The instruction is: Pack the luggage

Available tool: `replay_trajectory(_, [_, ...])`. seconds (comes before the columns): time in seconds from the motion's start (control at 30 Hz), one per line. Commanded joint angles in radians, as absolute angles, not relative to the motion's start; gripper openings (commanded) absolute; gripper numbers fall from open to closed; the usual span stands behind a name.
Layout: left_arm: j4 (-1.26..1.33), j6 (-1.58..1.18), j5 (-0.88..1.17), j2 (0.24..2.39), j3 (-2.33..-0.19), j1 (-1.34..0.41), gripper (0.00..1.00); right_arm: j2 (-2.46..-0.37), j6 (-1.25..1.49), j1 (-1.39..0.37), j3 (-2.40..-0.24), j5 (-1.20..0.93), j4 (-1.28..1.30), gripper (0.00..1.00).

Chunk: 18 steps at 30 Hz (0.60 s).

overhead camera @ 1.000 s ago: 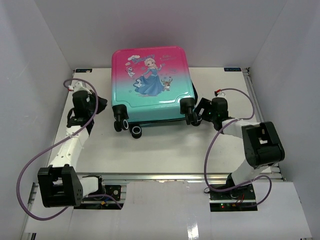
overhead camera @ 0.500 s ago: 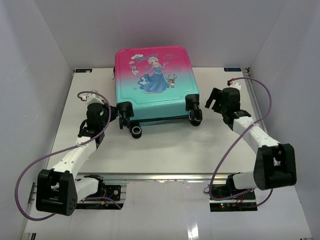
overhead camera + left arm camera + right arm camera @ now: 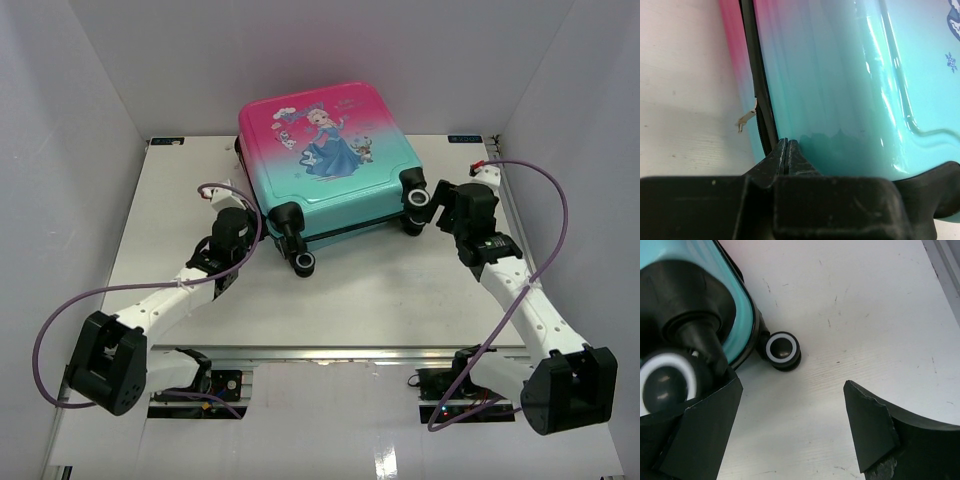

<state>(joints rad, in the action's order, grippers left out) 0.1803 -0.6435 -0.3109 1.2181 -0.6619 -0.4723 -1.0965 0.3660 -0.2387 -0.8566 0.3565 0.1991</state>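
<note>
top: high, looking down | wrists: close, low | shared: luggage [image 3: 325, 160] wheel end

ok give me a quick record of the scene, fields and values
luggage: pink-to-teal hard-shell suitcase with cartoon princess print, closed, lying flat, wheels toward the arms
surface: white table
left gripper: shut, tips at the suitcase's side seam
right gripper: open, beside a black wheel, holding nothing

White walls [image 3: 90, 90], pale, perhaps scuffed table [image 3: 370, 290].
</note>
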Motion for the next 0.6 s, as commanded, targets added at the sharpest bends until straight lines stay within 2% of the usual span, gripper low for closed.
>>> replay_trajectory(0.0, [0.24, -0.662, -0.214, 1.285, -0.719, -0.606, 0.0, -0.989, 0.323, -0.324, -0.894, 0.319, 0.171, 0.89])
replay_trajectory(0.17, [0.246, -0.65, -0.246, 1.378, -0.784, -0.674, 0.0, -0.942, 0.287, -0.489, -0.938, 0.342, 0.18, 0.89])
replay_trajectory(0.3, [0.261, -0.632, -0.253, 1.414, -0.818, -0.717, 0.0, -0.952, 0.229, -0.571, -0.926, 0.165, 0.105, 0.9])
replay_trajectory(0.5, [0.164, -0.563, -0.366, 1.297, -0.862, -0.694, 0.0, -1.042, 0.153, -0.655, -0.923, 0.011, 0.017, 0.93])
replay_trajectory(0.57, [0.128, -0.553, -0.322, 1.251, -0.885, -0.625, 0.0, -1.077, 0.139, -0.691, -0.938, 0.011, 0.014, 0.94])
